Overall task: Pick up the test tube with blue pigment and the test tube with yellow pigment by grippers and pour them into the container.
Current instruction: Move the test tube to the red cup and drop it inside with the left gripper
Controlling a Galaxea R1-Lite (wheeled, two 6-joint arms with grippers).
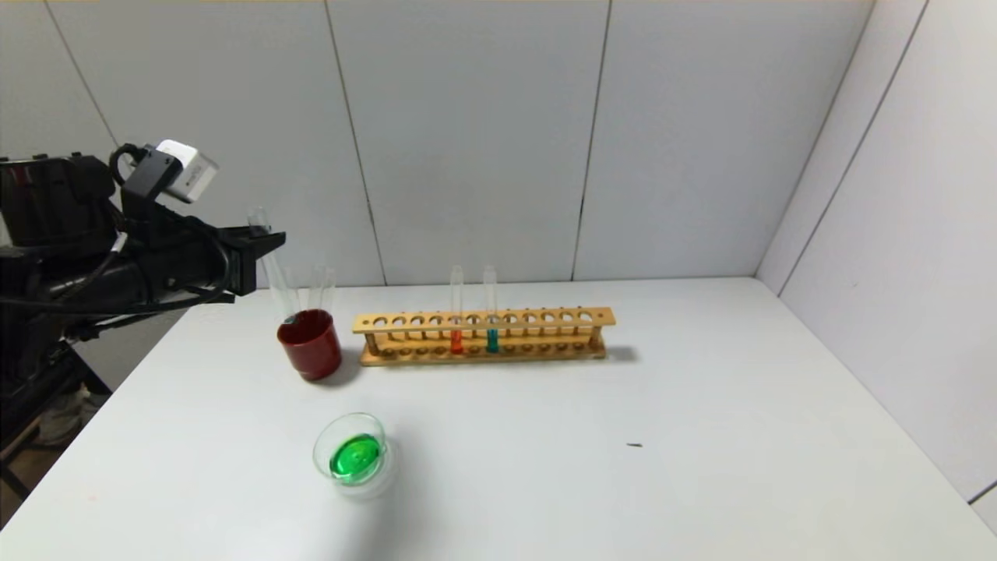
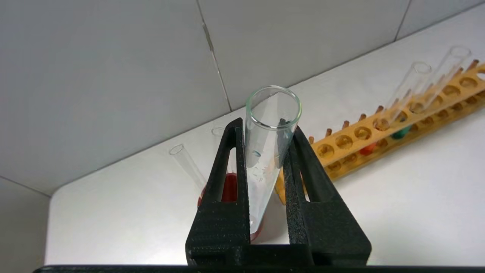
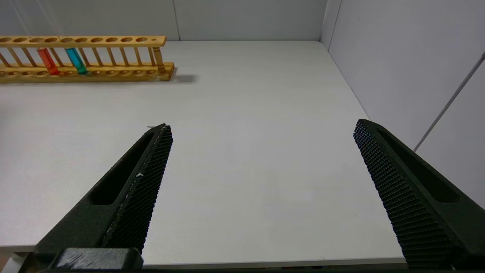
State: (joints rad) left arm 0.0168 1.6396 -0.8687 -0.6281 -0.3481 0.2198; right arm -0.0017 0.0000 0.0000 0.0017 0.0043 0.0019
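The left gripper (image 2: 265, 151) held an emptied glass test tube (image 2: 267, 151), fingers (image 2: 227, 178) pressed against both sides of it, its round bottom still above the dark red cup (image 1: 310, 343) near the surface's (image 1: 701, 436) far left corner. Two other empty tubes (image 1: 321, 288) already leaned in that cup. The likely risk: the held tube sat tilted, so letting go too high or too abruptly could have knocked it against the glass already there, or tipped the light cup over. A few droplets clung inside the tube and might have dripped.

The left arm reached in from the left edge, roughly level, its wrist block raised above. The right gripper (image 3: 261, 182) hovered low over the right side of the surface, fingers spread wide and holding nothing.

The container (image 1: 354, 456), a clear glass dish, stood toward the near left edge holding green liquid, which suggested both pigments had been poured in. No tube with yellow liquid was visible. The wooden rack (image 1: 483, 335), along the far edge, held one orange-liquid tube (image 1: 456, 312) and one teal-liquid tube (image 1: 491, 310), upright side by side.
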